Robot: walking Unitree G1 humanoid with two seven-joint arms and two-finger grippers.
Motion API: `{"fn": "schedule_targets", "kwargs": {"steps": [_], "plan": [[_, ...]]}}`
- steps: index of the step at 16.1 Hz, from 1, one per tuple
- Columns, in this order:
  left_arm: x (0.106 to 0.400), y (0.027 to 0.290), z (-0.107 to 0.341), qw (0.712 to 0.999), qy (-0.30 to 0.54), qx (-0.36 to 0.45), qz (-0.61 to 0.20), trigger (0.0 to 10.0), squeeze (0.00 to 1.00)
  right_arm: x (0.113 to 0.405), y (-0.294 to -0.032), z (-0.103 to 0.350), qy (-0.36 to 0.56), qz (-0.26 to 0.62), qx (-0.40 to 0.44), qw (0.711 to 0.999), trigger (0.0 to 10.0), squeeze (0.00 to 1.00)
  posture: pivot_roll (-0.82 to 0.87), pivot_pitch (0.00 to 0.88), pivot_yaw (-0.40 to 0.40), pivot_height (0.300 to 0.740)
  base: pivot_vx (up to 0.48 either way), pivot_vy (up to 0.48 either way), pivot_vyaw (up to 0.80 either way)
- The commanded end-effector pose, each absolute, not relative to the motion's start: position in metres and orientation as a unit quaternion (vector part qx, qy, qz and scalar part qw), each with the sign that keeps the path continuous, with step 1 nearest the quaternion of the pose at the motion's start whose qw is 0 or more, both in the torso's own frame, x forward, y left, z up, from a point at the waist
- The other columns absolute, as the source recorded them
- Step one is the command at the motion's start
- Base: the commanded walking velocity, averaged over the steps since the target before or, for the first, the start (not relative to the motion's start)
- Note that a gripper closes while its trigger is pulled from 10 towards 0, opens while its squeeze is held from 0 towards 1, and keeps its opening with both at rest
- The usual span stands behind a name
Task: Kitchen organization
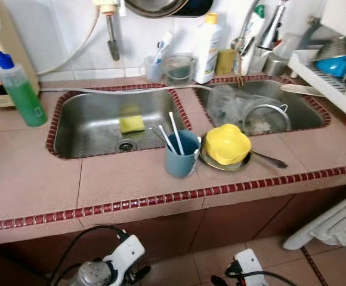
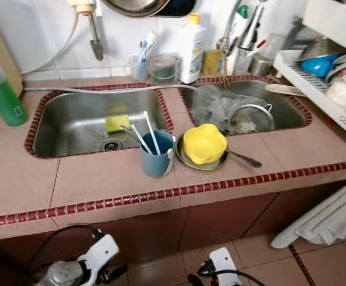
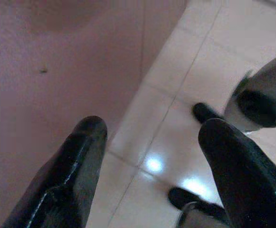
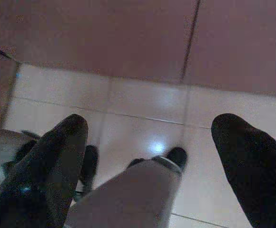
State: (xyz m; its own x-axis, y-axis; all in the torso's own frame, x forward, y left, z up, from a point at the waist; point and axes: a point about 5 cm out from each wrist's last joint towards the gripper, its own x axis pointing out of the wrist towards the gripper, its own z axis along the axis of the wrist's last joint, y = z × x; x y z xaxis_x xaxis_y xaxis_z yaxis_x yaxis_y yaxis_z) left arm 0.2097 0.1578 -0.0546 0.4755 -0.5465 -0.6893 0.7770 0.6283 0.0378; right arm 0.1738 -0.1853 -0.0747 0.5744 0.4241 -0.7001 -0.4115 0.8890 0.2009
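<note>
No lettering is legible; the labels on the green bottle (image 1: 21, 89) and white bottle (image 1: 207, 49) are blurred.

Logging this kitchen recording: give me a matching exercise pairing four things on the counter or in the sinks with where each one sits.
Things:
1. yellow sponge
2. blue cup
3. green bottle
4. strainer

Places:
A. in the right sink
B. on the counter, left of the left sink
C. in the left sink, near the drain
D. on the counter between the sinks, front edge

Pairs: 1-C, 2-D, 3-B, 4-A
</note>
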Motion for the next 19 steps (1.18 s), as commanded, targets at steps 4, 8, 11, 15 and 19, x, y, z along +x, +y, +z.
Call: {"fn": "schedule_targets", "kwargs": {"steps": [4,8,11,15,19], "plan": [[0.219,0.158,-0.037,0.830,0.298,0.081,-0.465,10.0,0.00,0.186,-0.193,-0.057,0.345,0.304,0.068,0.885,10.0,0.00,-0.07,0.031,0.021,0.740,0.000,0.000,0.00],[0.234,0.170,-0.014,0.826,0.264,0.002,-0.499,10.0,0.00,0.203,-0.199,-0.032,0.286,0.359,0.083,0.885,10.0,0.00,-0.07,0.036,0.021,0.740,0.000,0.000,0.00],[0.241,0.191,0.001,0.846,0.232,-0.001,-0.479,10.0,0.00,0.214,-0.208,-0.014,0.248,0.368,0.069,0.893,10.0,0.00,-0.08,0.027,0.024,0.740,0.000,0.000,0.00],[0.239,0.217,0.019,0.889,0.183,-0.061,-0.414,10.0,0.00,0.217,-0.215,0.004,0.215,0.366,0.067,0.903,10.0,0.00,-0.07,0.015,0.017,0.740,0.000,0.000,0.00],[0.224,0.231,0.035,0.897,0.162,-0.090,-0.402,10.0,0.00,0.217,-0.211,0.023,0.188,0.376,0.058,0.905,10.0,0.00,-0.04,0.022,-0.001,0.740,0.000,0.000,0.00]]}}
